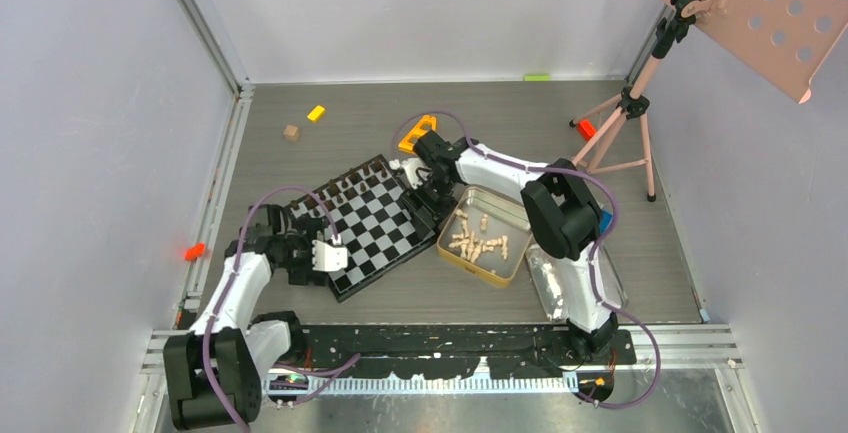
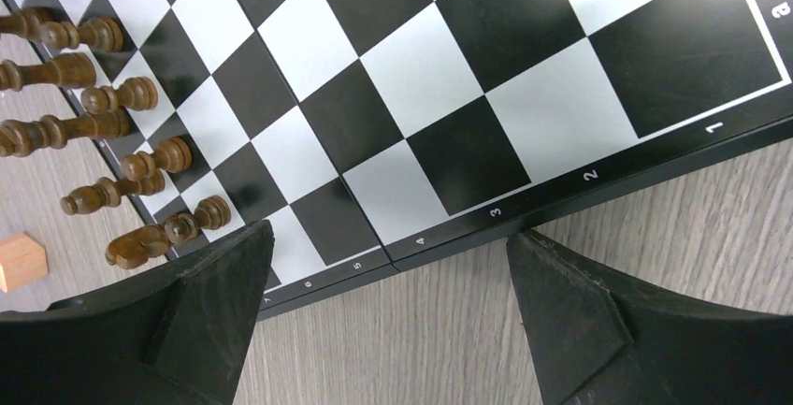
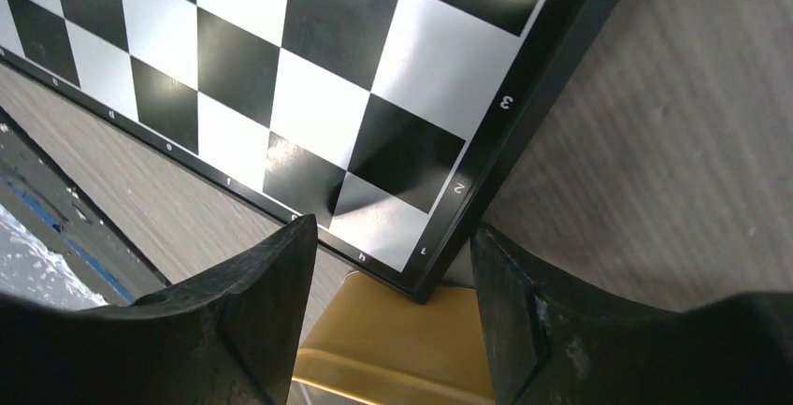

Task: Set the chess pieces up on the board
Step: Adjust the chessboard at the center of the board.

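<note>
Board: the board [image 1: 372,225] lies at an angle on the table, between your two arms.
Dark pieces: the dark chess pieces [image 2: 120,96] line the board's far-left edge, apparently already placed on their side.
Pale pieces: the pale chess pieces [image 1: 478,243] lie heaped in the gold tin [image 3: 383,344], which touches or nearly touches the board's right corner. None is on the squares, so their side looks not yet started.
Left gripper: your left gripper [image 2: 388,237] has its fingers wide apart and empty. It hovers at the numbered near border, probably kept clear of the dark row.
Right gripper: your right gripper [image 3: 393,227] is parted and empty, above the corner where board meets tin. It seems placed to shift or turn the board.
Hard to make out: you cannot tell which kinds of pieces are in the tin. The right arm partly covers the silver tray [image 1: 543,288]. Each wrist view cuts off most of the board.
</note>
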Available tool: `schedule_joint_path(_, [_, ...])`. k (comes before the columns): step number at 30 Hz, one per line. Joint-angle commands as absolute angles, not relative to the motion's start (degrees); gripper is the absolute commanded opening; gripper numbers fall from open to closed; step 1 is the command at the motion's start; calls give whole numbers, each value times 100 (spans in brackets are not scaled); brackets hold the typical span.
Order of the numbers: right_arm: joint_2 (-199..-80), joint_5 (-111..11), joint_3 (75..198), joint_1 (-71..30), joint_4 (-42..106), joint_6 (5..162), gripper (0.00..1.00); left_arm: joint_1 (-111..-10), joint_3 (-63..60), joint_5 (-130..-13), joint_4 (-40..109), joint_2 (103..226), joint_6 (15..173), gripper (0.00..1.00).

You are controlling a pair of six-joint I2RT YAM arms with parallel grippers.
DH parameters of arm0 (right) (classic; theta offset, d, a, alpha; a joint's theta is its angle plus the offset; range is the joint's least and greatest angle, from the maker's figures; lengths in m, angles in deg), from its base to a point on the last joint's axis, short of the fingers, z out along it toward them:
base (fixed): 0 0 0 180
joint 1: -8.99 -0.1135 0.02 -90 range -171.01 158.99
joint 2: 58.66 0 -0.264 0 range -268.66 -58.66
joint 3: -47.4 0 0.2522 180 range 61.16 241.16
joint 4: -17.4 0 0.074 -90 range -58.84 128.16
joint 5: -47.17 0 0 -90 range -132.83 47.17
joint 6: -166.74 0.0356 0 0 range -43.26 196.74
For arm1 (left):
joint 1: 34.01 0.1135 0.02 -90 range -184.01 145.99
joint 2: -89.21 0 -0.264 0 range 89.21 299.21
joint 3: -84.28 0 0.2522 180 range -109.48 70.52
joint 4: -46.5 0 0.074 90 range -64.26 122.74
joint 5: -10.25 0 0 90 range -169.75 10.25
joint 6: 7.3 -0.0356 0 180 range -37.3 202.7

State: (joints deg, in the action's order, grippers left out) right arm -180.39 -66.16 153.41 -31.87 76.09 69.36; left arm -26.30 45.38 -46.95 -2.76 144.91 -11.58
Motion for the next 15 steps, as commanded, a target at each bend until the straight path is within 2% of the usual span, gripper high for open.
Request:
schedule_joint_path(1, [-17352,-6960,14997,-3264,7866,6920,67,-3150,4197,-4830,185,14693,-584,100])
schedule_joint_path(15, [-16890,-7084,14212,-3465,7691,6672,70,-3901,4187,-5656,1333,14801,1117,100])
